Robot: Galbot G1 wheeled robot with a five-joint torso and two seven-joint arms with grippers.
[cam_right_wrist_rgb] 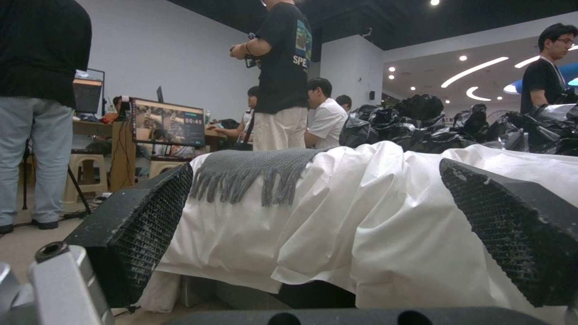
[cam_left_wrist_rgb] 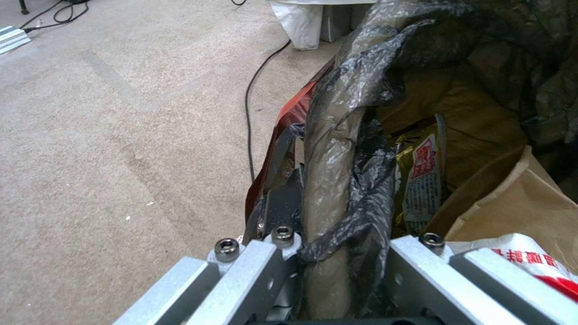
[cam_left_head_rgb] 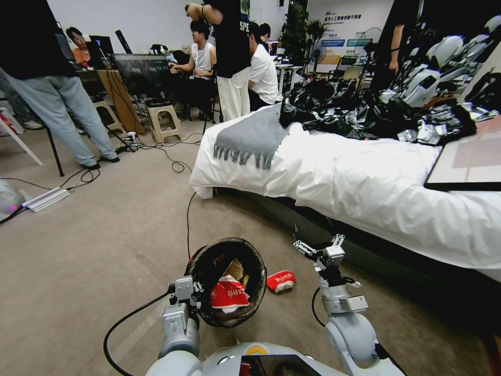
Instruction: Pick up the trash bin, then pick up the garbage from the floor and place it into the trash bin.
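Note:
My left gripper (cam_left_head_rgb: 191,290) is shut on the left rim of the trash bin (cam_left_head_rgb: 254,261), a round bucket lined with a black bag, held tilted above the carpet. In the left wrist view the fingers (cam_left_wrist_rgb: 271,253) clamp the bagged rim (cam_left_wrist_rgb: 334,149). Inside the bin lie garbage pieces: a red-and-white wrapper (cam_left_head_rgb: 228,294), a brown paper bag (cam_left_wrist_rgb: 512,203) and a yellow snack wrapper (cam_left_wrist_rgb: 421,176). One red-and-white wrapper (cam_left_head_rgb: 281,280) lies on the floor just right of the bin. My right gripper (cam_left_head_rgb: 317,241) hovers open and empty to the right of it, facing the bed; its pads (cam_right_wrist_rgb: 151,225) stand wide apart.
A bed with a white sheet (cam_left_head_rgb: 365,183) stands close on the right, carrying a grey scarf (cam_left_head_rgb: 250,138), black bags (cam_left_head_rgb: 365,112) and a flat board (cam_left_head_rgb: 469,162). A black cable (cam_left_head_rgb: 188,219) crosses the carpet ahead. A power strip (cam_left_head_rgb: 46,199), stools and people stand at the far left.

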